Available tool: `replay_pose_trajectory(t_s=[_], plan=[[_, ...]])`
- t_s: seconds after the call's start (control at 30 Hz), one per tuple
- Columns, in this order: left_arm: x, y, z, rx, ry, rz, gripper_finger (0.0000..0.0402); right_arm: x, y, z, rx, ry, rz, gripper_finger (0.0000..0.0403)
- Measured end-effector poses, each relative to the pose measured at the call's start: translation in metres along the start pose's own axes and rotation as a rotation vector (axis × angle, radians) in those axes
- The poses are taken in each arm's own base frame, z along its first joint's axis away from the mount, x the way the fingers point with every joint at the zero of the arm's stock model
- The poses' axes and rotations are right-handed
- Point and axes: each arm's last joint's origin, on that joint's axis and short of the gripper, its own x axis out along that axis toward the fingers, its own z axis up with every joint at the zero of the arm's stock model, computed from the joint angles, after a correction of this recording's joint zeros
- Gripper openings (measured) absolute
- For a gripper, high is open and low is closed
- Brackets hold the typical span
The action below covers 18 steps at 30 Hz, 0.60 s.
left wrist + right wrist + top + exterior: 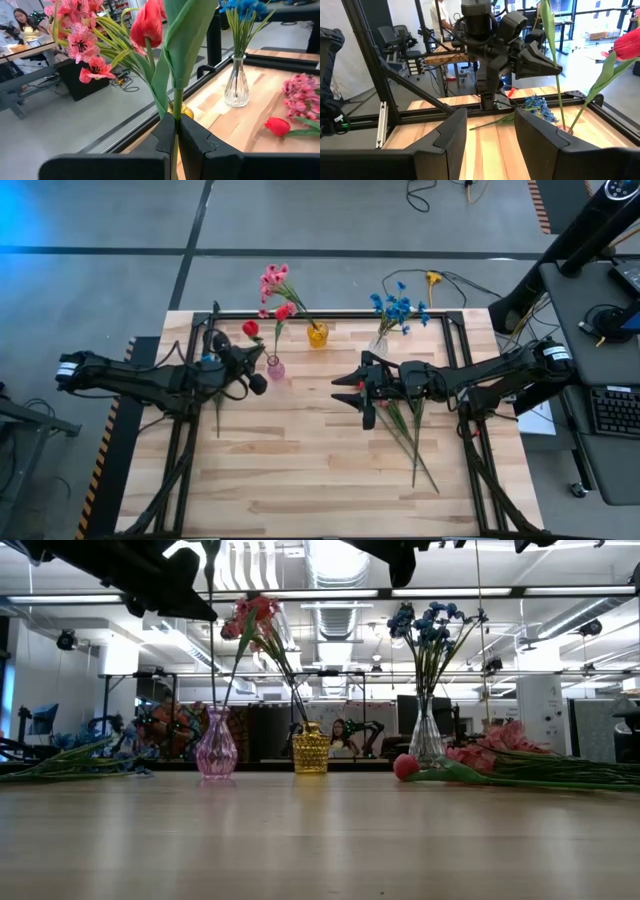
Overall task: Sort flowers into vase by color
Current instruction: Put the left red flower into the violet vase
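Flowers point(410, 430) split between vases and table point(300, 480). Pink blooms point(272, 280) in the yellow vase point(317, 335) at 12 o'clock of the table's middle; blue blooms point(398, 308) in the clear vase point(380, 345) at 1 o'clock; pink vase point(275, 368) at 11 o'clock with a red tulip point(250, 328) above it. Loose stems point(520, 768) lying flat at 3 o'clock, under the right arm, pink heads and one red bud point(405, 767) among them.

Left gripper point(255, 372) just beside the pink vase, at its 9 o'clock, fingers pressed together on a held stem point(176, 107), gripped low, below a broad leaf point(187, 40). From table height, hangs upright over the pink vase's mouth; cannot tell whether the lower end is inside the neck. Bud of this stem in view from above.

Right gripper point(345, 392) raised near the table's middle, at 9 o'clock of the loose stems, fingers point(452, 135) spread, nothing between them.

Handling, as a judgement: very light, thin and springy, likely wire in plastic, so prone to swivel in a pinch and to droop head-first if taken at the tip. Best taken on bare stem around mid-length, clear of leaves and blooms, square across the fingers. Soft heads, easily crushed or snagged on neighbours; tangled stems on the table likely to drag along. Narrow vase necks and light vases: lower straight down, no side push, or risk a tip-over
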Motion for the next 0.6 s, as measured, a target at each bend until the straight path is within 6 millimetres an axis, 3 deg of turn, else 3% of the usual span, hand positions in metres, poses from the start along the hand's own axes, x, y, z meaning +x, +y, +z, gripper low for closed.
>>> replay_pose_trajectory(t_s=[0.6], plan=[[0.0066,-0.0081,-0.0049,-0.050,0.023,-0.008,0.0000,0.0000,-0.0002,-0.0015,-0.001,0.014,-0.002,0.0160]])
